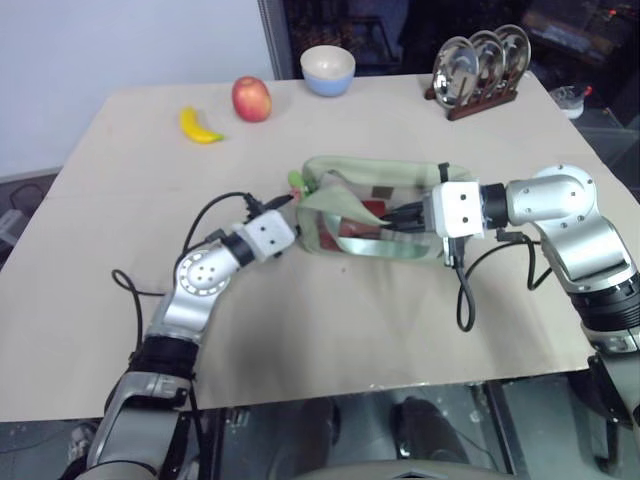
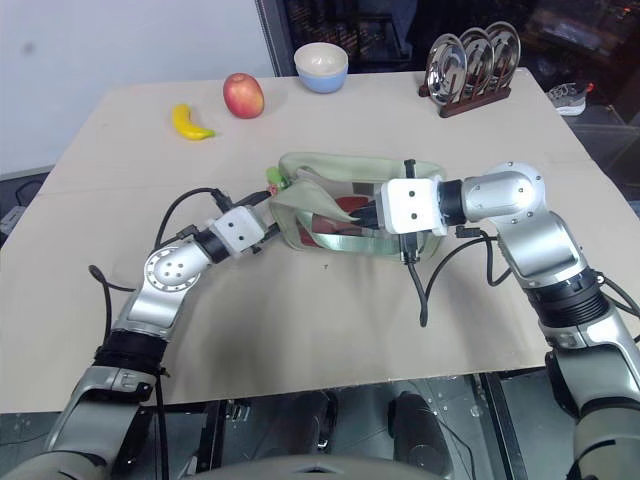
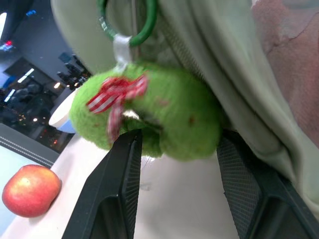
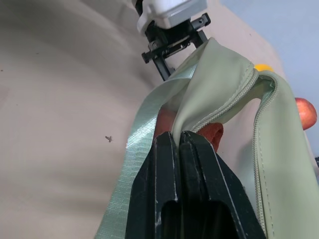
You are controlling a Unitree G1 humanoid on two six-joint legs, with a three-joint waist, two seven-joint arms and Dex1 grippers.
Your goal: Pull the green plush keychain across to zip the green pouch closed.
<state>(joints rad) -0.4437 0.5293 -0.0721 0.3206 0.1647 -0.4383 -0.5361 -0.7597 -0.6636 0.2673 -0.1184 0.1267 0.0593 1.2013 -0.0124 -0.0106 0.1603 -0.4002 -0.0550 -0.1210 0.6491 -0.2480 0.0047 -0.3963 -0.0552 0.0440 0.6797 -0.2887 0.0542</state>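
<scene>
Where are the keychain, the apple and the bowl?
keychain (image 3: 149, 117): left wrist view, middle of its plush body.
apple (image 1: 251, 99): left eye view, its red front.
bowl (image 1: 328, 72): left eye view, its outer wall.

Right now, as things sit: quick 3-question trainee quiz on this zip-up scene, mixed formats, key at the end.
1. True or false: the right claw is shut on the green pouch.
2. What sits between the open fingers of the left claw? A) banana B) green plush keychain C) apple
3. Fill in: the zipper is ____ (open/closed).

Key
1. True; it pinches the fabric edge.
2. B; the green plush keychain hangs between them, not yet clamped.
3. Open; the two zipper edges gape apart.
</scene>
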